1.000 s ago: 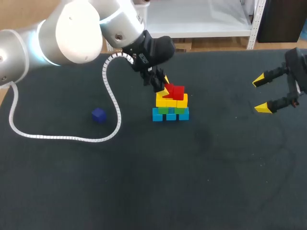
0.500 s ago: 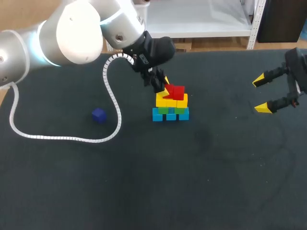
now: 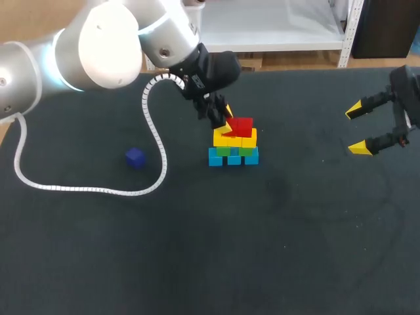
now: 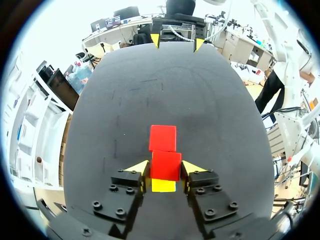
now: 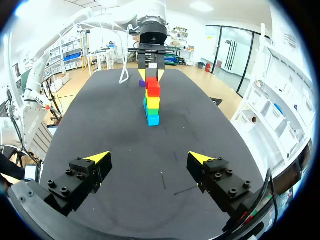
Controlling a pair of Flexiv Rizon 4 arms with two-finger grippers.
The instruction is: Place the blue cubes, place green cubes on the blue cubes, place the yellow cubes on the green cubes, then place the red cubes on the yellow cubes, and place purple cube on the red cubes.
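Though the last second brought only a slight shift, it matters. The left arm has eased a touch across the frame. The red cube (image 4: 165, 165) in its grip sat a little proud and askew, and now looks level with its partner on the yellow layer. Judged from that, the red course is all but laid, and the fingers are opening to let the cube go.

At left of centre in the head view, the purple cube (image 3: 135, 157) lies alone on the dark table (image 3: 197, 256), well apart from the stack and untouched. Next, the left gripper (image 3: 226, 119) comes down from the upper left to the stack's top corner. Just right of centre stands the stack: blue cubes (image 3: 233, 158) at the base, green cubes (image 3: 231, 150) on them, yellow cubes (image 3: 235, 139) above, and the red pair on top. At the far right the right gripper (image 3: 357, 128) hangs with its fingers spread wide and nothing between them.

In the left wrist view the red cube sits squarely between the two yellow tips. Each tip appears close to a side face, but the fingers are loosening from it. A yellow cube shows directly beneath it, and the second red cube (image 4: 163, 138) touches it just ahead of the fingers. The next move likely calls for opening further and lifting straight off, so the pair is not dragged. The purple cube remains to be placed.
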